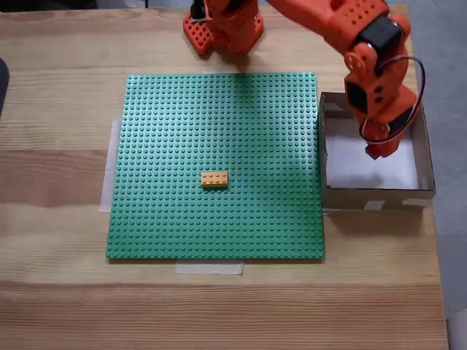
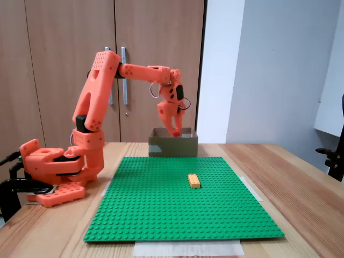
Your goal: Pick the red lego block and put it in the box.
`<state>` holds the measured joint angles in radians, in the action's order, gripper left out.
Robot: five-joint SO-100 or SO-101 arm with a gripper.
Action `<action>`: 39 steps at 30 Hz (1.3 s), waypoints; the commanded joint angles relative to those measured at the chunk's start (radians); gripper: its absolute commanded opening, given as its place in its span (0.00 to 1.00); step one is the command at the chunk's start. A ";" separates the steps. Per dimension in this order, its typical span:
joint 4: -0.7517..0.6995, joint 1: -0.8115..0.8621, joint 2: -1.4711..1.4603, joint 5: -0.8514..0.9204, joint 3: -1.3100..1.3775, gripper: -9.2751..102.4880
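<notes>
The box (image 1: 422, 191) is brown cardboard with a white floor and stands at the right edge of the green baseplate (image 1: 182, 131); in the other fixed view the box (image 2: 185, 146) stands behind the plate. My orange gripper (image 1: 378, 150) hangs over the box's middle, pointing down, and its tips (image 2: 174, 130) reach just to the rim. The fingers taper close together, and the frames do not show whether anything sits between them. The red lego block is hidden; none lies on the visible floor of the box.
An orange-yellow brick (image 1: 214, 179) sits on the baseplate near its middle, also seen as the brick (image 2: 193, 180). The arm's base (image 1: 222, 25) stands at the table's far edge. The wooden table (image 1: 58, 292) surrounds the plate, which is taped down.
</notes>
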<state>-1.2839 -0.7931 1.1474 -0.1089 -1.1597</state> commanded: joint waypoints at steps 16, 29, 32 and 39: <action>0.048 -0.011 -0.126 0.035 0.057 0.08; 0.054 -0.014 -0.126 0.021 0.058 0.08; 0.060 -0.014 -0.126 0.026 0.058 0.08; 0.044 -0.017 -0.126 0.023 0.060 0.08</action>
<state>-1.2318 -0.8099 1.0155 -0.0813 -1.1397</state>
